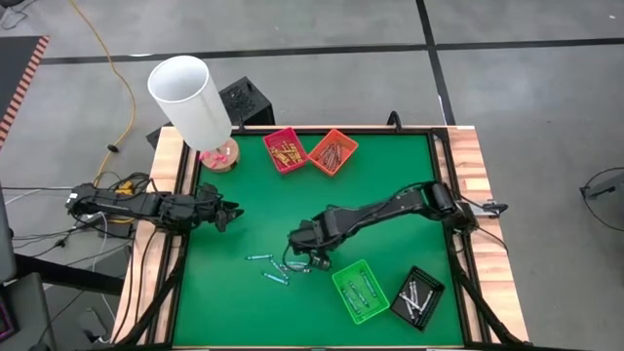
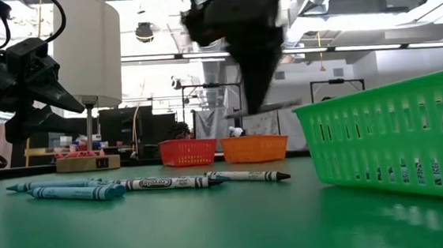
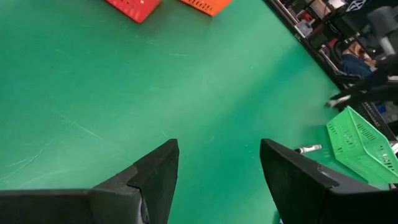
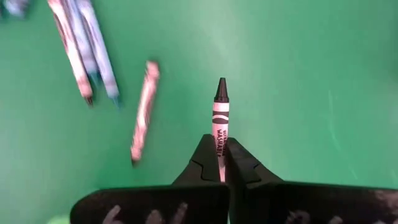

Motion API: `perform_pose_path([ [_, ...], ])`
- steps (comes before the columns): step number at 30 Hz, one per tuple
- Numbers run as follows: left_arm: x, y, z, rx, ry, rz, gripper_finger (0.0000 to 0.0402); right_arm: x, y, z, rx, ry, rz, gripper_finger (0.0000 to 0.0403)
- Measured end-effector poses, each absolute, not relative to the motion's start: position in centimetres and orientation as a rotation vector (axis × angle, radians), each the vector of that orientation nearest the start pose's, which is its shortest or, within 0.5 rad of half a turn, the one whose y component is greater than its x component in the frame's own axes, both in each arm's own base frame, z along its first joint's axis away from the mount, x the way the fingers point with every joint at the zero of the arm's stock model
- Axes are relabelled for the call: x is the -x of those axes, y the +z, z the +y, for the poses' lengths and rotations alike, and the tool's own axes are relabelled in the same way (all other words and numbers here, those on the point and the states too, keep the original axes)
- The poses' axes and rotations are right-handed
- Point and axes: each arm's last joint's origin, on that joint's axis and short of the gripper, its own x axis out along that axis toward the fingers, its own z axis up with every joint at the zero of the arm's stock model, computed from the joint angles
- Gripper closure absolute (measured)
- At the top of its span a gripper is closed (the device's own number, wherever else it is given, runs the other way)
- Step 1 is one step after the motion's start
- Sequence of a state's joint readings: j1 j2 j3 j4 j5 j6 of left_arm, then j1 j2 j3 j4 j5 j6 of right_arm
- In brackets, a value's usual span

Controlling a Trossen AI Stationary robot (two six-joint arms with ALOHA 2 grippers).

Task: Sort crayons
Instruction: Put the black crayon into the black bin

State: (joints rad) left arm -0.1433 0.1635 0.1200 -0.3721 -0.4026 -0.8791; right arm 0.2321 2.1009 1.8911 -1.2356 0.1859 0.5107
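My right gripper hangs above the green mat's near middle, shut on a grey-white wrapped crayon with a black tip. Several loose crayons, teal and grey-white, lie flat on the mat just left of it; the right wrist view shows them blurred. My left gripper waits at the mat's left edge, open, with nothing between its fingers. My right gripper pinches the crayon's middle between its two fingertips. The fingers come from above, pointing steeply down, and the crayon lies across them. Its black tip sticks out sideways from the fingertips over the mat, lifted clear.
A red tray and an orange tray stand at the far edge. A green basket and a black tray sit near right, each with crayons in it. A white lamp shade stands over the far left corner.
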Motion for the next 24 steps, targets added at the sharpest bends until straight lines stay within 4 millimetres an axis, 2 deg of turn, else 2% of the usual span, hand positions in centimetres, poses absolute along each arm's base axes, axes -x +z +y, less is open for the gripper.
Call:
perform_pose_path([
  [10, -9.4, 15.8, -0.2, 0.750, 0.412, 0.261, 0.0186, -35.3, 24.6, 15.9, -0.170, -0.567, 1.576, 0.0403],
  [18, -9.4, 15.8, -0.2, 0.749, 0.412, 0.261, 0.0186, -31.4, 26.0, 21.0, -0.287, -0.634, 1.514, 0.0403],
  [24, -9.4, 15.8, -0.2, 0.749, 0.412, 0.261, 0.0186, -29.0, 27.1, 23.3, -0.382, -0.686, 1.452, 0.0403],
])
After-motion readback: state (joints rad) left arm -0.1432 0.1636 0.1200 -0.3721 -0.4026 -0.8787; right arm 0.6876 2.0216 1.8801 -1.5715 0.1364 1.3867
